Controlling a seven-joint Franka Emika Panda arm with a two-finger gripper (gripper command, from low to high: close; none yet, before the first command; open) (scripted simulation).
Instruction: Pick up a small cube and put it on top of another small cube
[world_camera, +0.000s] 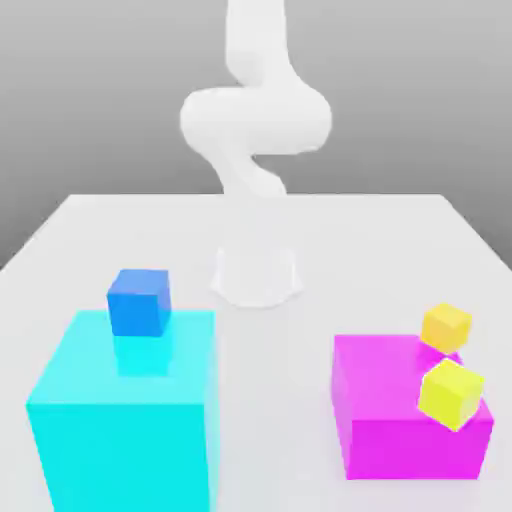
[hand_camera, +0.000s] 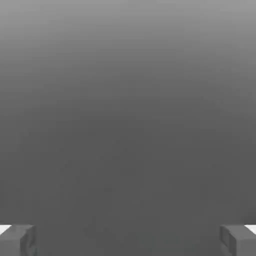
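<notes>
Two gripper fingertips (hand_camera: 17, 240) wide apart, hand view

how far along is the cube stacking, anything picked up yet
Done: nothing by the arm. The small blue cube sits on the big cyan block; two small yellow cubes are at the magenta block. In hand: nothing; the hand is open and empty. Left: grasp, lift, stack.

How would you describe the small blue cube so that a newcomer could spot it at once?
Start at the large cyan block on the exterior view's left. The small blue cube sits on its top face, near the back edge. It is the only blue thing; the other small cubes are yellow and rest by the magenta block.
</notes>
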